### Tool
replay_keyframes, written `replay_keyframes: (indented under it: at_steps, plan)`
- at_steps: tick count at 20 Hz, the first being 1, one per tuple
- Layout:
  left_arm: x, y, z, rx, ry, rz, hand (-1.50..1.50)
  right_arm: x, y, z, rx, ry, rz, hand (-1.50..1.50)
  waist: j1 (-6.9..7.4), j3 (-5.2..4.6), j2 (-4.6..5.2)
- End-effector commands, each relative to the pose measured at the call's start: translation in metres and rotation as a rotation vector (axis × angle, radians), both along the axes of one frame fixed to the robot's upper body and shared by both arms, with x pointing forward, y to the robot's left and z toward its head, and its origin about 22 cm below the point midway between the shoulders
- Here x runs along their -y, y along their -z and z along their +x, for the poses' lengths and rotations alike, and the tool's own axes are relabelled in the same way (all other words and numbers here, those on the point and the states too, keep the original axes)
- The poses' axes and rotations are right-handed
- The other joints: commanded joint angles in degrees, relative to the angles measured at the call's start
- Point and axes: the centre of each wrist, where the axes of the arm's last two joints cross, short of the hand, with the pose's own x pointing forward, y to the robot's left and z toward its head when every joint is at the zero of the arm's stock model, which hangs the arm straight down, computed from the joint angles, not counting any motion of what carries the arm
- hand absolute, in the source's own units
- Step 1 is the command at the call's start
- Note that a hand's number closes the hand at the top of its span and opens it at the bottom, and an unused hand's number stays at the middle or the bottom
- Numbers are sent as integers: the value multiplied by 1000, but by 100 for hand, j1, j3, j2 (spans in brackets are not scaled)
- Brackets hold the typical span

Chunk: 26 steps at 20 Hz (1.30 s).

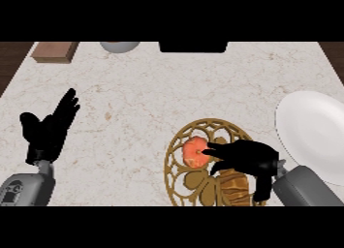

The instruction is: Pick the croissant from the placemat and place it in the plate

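Marble counter (167, 87) bears a gold placemat (191, 183), white plate (317, 131), wooden block (54, 51), grey bowl (119, 46)

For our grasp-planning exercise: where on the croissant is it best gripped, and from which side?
Probably across its middle, from above with the right hand. The croissant lies flat on the placemat, long axis running toward the robot, so the hand can straddle its narrow width.

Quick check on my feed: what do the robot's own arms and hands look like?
Both forearms are grey, smooth, rounded casings; the left forearm shows a paler oval panel, the right forearm looks plain. The left hand and right hand are all black. No cables or sleeves show.
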Motion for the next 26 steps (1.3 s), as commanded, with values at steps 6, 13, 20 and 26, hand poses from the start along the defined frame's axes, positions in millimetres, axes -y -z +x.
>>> replay_keyframes:
  at_steps: [6, 13, 20, 26]
  plan:
    - [1, -5, 8, 6, 1, -7, 0, -6, 23, -16, -62, -90, 42, 150, -12, 42, 61]
    - [-9, -1, -9, -12, -49, -4, 0, 25, 34, -93, -74, 188, 70, 150, -247, 37, -17]
    - [-19, 3, -10, -15, -25, -1, 0, 38, 10, -140, 236, 380, 211, 150, -164, 39, 27]
    - [-21, 9, -14, -15, -54, 3, 0, 61, -50, -142, 546, 567, 520, 150, -304, 37, 1]
